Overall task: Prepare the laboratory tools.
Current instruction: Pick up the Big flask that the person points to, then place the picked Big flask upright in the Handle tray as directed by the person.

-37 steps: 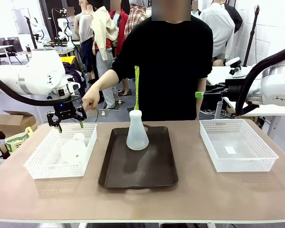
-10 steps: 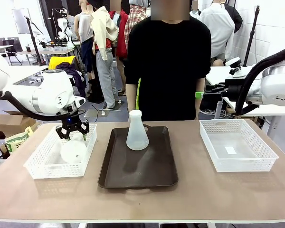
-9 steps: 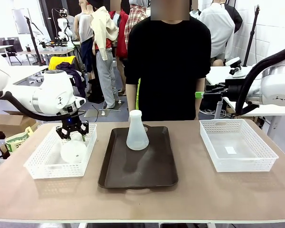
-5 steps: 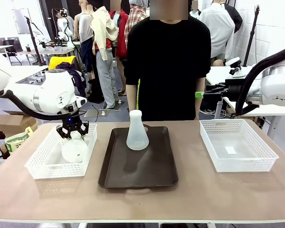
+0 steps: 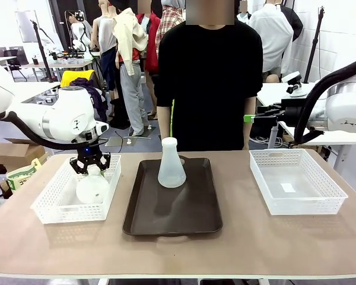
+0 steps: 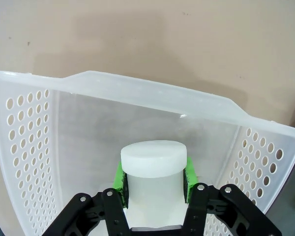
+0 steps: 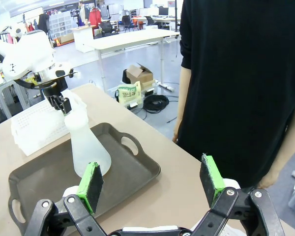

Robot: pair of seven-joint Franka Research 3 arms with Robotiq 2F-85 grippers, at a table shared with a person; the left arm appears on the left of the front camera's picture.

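Note:
One frosted-white flask (image 5: 93, 186) sits tilted in the left white mesh basket (image 5: 47, 209), its round base facing the front. My left gripper (image 5: 90, 165) is shut on its neck. In the left wrist view, the green pads (image 6: 120, 178) press both sides of the flask's neck (image 6: 153, 169) just under its rim, inside the basket. A second flask (image 5: 171, 165) stands upright at the far end of the dark brown tray (image 5: 172, 214); the right wrist view also shows this flask (image 7: 88, 143). My right gripper (image 7: 151, 183) is open and holds nothing.
A person in black stands at the far side, hands off the table. An empty white mesh basket (image 5: 296, 181) sits at the right. The right arm (image 5: 338, 101) hangs above the table's right side. Bare tabletop runs along the front edge.
The person's hand has left the left basket. My left gripper came down into the basket and closed on the flask's neck; the flask has shifted slightly. The right arm has not moved.

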